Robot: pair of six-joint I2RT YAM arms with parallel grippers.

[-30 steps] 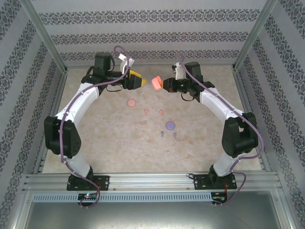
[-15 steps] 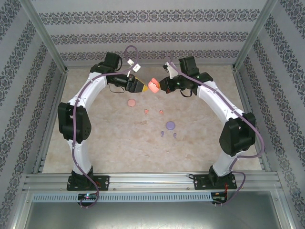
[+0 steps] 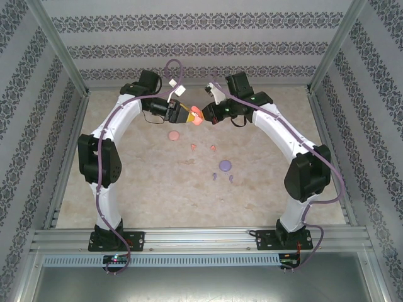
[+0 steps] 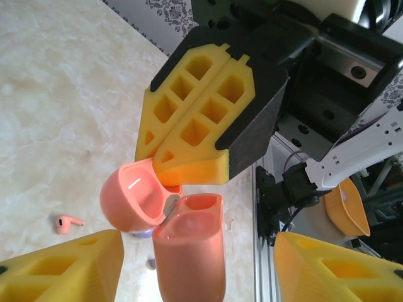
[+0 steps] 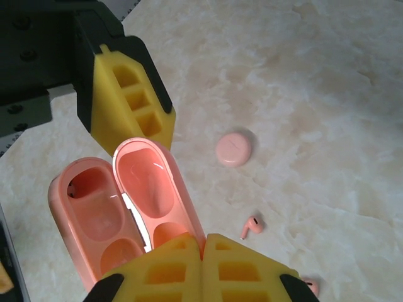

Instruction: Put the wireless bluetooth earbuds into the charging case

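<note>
Since a second ago both arms have swung inward. My right gripper [image 5: 201, 240] has carried the salmon charging case [image 4: 189, 251] leftward. My left gripper [image 3: 186, 116], just short of it then, now reaches it. The right fingers stay clenched on the open lid [image 4: 129, 195]. The left fingers [image 4: 63, 267] stand spread either side of the case body, not gripping. The salmon earbuds [image 3: 193, 147] and purple earbuds [image 3: 215, 175] lie unmoved on the table [image 3: 264, 189], outside the case.

Striped patterned wallpaper walls [image 3: 201, 38], beige marble tabletop [image 3: 264, 189], aluminium frame [image 3: 201, 238].
</note>
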